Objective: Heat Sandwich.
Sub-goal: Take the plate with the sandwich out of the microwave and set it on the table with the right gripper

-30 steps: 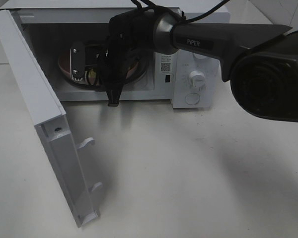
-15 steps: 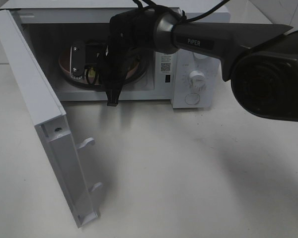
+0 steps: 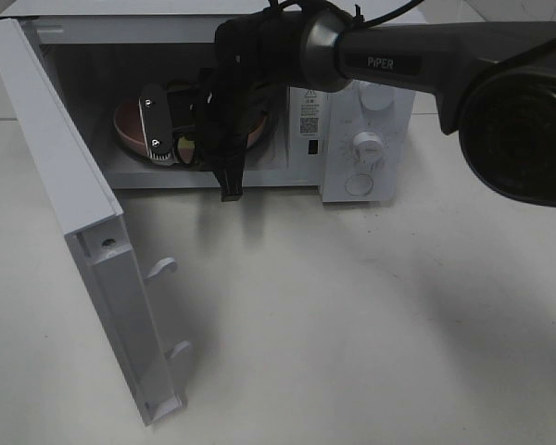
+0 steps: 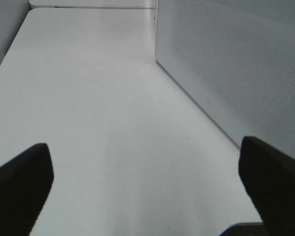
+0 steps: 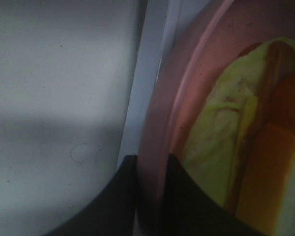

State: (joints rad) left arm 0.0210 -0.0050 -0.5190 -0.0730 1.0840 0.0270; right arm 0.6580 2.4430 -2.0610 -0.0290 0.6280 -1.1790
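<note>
Your right claw is pinching the rim of the pink plate inside the open microwave, at the mouth of its cavity. The sandwich lies on that plate (only partly visible overhead). Your left claw hangs spread wide over the bare tabletop, beside the microwave's wall.

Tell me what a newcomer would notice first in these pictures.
The white microwave at the back of the table, its door swung wide open. The right arm reaches into it, its right claw pinching the rim of the pink plate that carries the sandwich.
</note>
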